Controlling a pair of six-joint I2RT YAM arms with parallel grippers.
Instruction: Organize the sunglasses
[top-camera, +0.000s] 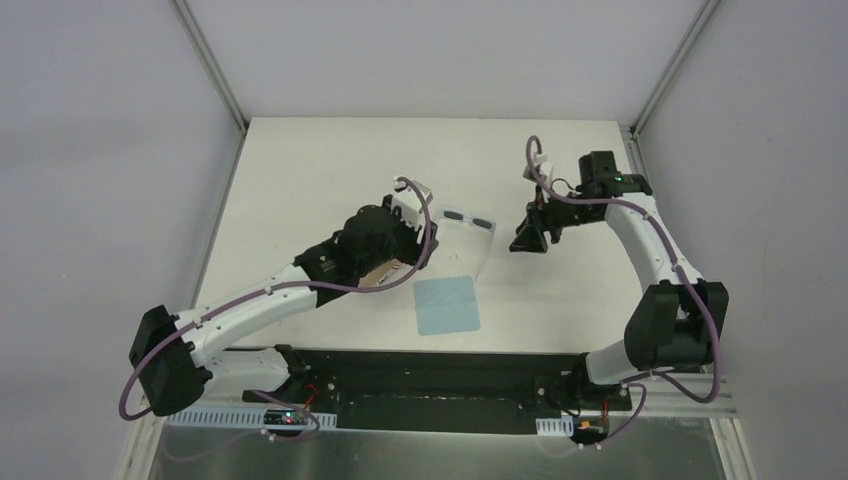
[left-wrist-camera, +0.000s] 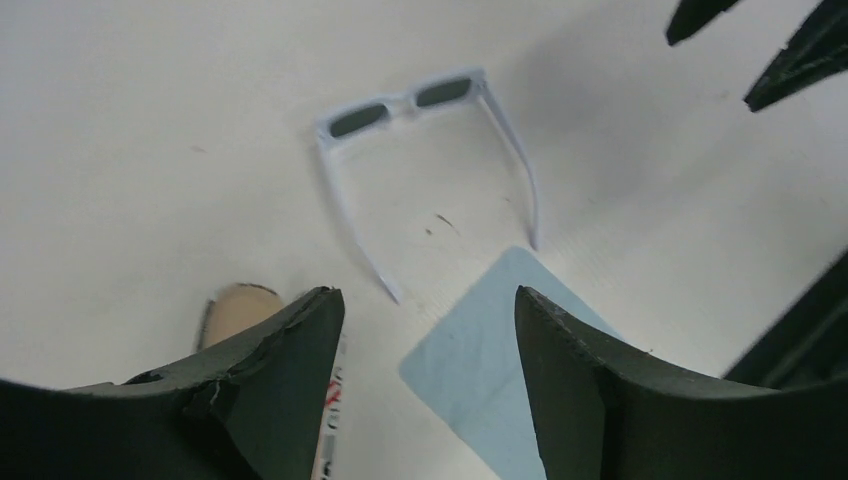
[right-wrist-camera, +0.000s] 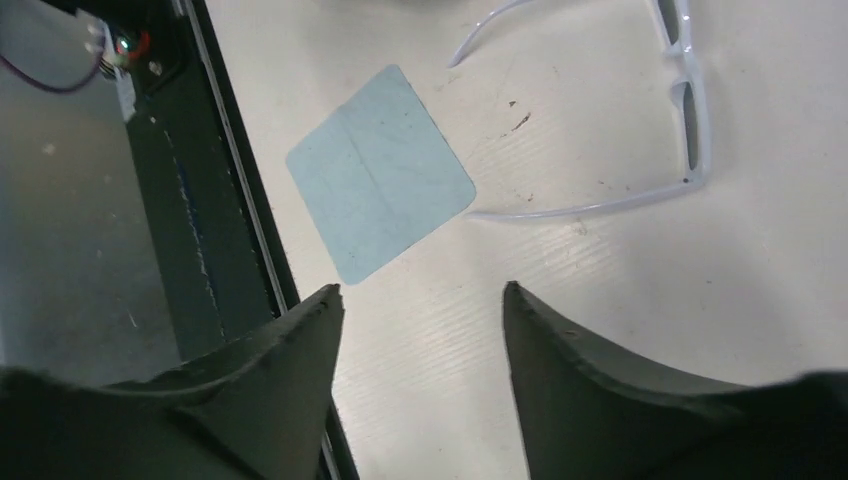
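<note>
The sunglasses (top-camera: 468, 219) lie unfolded in the middle of the white table, with a thin white frame, dark rectangular lenses and temple arms pointing toward the near edge. Both wrist views show the sunglasses (left-wrist-camera: 420, 100) (right-wrist-camera: 700, 130) lying free. My left gripper (top-camera: 418, 250) hovers just left of them, open and with nothing between its fingers (left-wrist-camera: 430, 300). My right gripper (top-camera: 528, 240) hangs to their right, also open with nothing in it (right-wrist-camera: 422, 290).
A light blue square cloth (top-camera: 447, 305) (left-wrist-camera: 490, 350) (right-wrist-camera: 380, 170) lies flat near the temple tips. A printed case (left-wrist-camera: 235, 305) with a tan end lies partly under my left finger. The black base rail (top-camera: 430, 365) (right-wrist-camera: 230, 200) runs along the near table edge.
</note>
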